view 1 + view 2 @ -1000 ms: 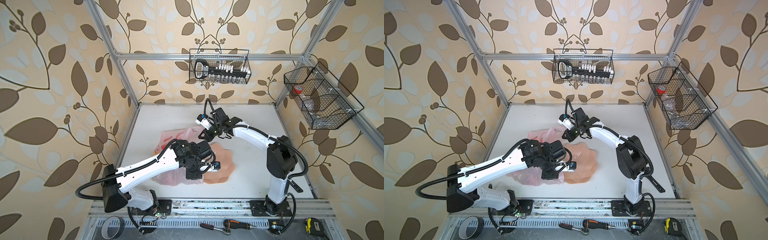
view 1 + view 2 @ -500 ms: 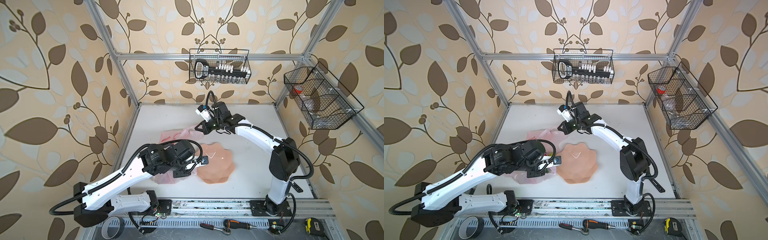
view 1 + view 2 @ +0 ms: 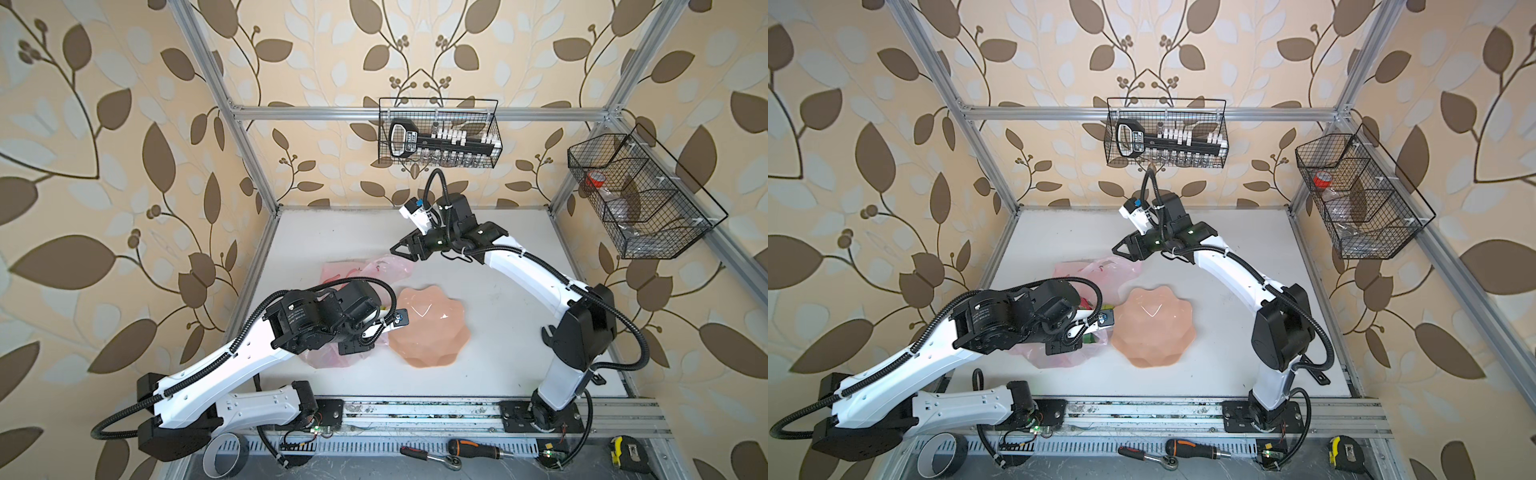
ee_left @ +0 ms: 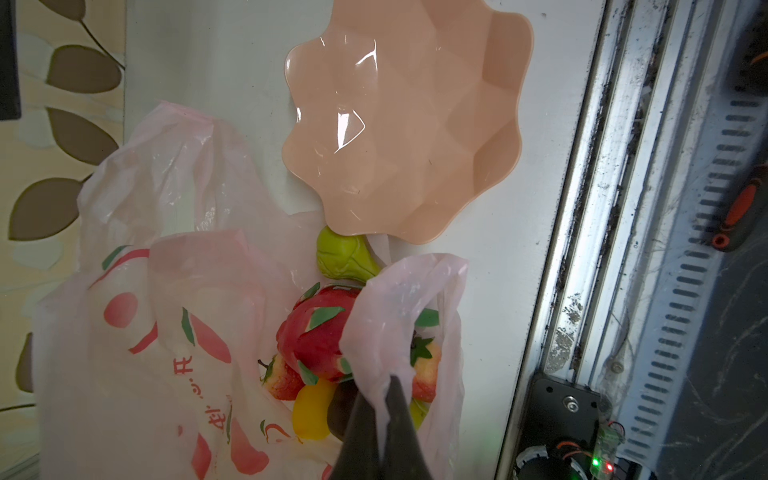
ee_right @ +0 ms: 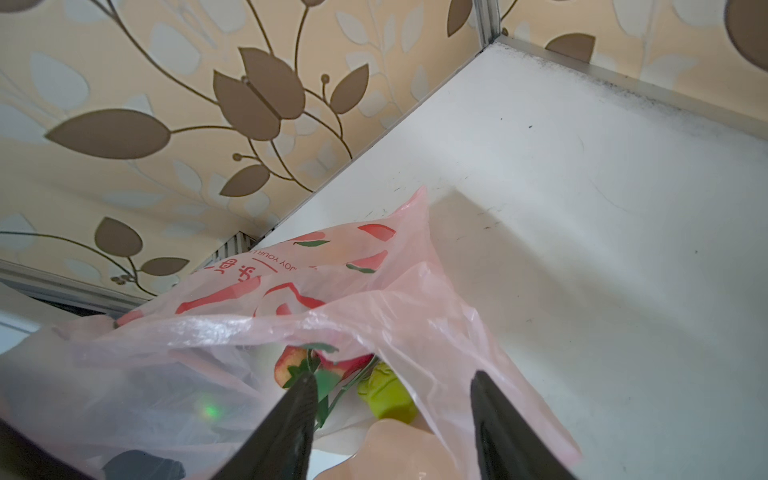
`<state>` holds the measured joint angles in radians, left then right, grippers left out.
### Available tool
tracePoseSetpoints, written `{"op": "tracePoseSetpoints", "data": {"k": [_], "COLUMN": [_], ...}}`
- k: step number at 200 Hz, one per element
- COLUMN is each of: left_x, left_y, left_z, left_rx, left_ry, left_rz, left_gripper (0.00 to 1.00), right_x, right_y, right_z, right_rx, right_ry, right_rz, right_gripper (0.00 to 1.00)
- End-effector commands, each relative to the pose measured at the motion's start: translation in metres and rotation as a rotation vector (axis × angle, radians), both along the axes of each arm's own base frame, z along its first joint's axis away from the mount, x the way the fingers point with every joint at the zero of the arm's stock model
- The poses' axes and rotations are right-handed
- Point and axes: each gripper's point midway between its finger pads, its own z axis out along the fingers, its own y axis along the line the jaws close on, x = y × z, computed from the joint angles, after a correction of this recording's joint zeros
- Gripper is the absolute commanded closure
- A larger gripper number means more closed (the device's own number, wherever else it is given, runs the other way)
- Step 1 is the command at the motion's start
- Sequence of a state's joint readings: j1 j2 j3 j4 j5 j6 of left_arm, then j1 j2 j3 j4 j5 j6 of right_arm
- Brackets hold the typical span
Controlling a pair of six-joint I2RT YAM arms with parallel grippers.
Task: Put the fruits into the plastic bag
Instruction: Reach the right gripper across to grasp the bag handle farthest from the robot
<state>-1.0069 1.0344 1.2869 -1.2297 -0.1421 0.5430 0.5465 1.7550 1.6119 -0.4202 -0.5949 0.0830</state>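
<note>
The thin, translucent pink plastic bag [image 4: 166,332] with red fruit prints lies on the white surface [image 3: 332,232], touching the peach-coloured scalloped plate [image 4: 407,124]. The left gripper [image 4: 380,399] is clamped on a handle loop. Inside lie a pink-red dragon fruit [image 4: 316,332], a yellow lemon [image 4: 311,411] and red strawberries [image 4: 282,380] (a green pear [image 4: 345,259] rests at the mouth, against the plate's rim). The right gripper [image 3: 401,249] hangs over the bag's far edge, jaws apart.
</note>
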Motion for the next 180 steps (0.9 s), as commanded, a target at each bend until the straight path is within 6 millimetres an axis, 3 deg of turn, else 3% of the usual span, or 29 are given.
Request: {"op": "tracePoseSetpoints", "data": {"k": [1,31,67,124,180], "left_x": [-0.001,-0.002,-0.003,-0.004,-0.003], "left_y": [0.007,0.008,0.01,0.008,0.005], "left_z": [0.003,0.003,0.002,0.002,0.004], "left_rx": [-0.004,-0.004,0.003,-0.001,0.0], "left_ry": [-0.008,-0.006,-0.002,0.012,0.019], "left_rz": [0.017,0.014,0.021,0.019,0.019], "left_gripper": [1.0,1.0,1.0,1.0,1.0], "right_x": [-0.012,-0.011,-0.018,-0.012,0.005], "right_y": [-0.016,-0.025,-0.019,-0.009,0.0], "right_z": [-0.007,-0.038,-0.064,-0.094,-0.107], "right_rx": [-0.047,-0.182,-0.27,-0.354,-0.404], "right_ry": [-0.043,-0.047,-0.052,-0.057,-0.087], "right_rz": [0.056,0.082,0.153,0.163,0.136], "right_gripper": [0.29,0.24,0.23,0.23,0.25]}}
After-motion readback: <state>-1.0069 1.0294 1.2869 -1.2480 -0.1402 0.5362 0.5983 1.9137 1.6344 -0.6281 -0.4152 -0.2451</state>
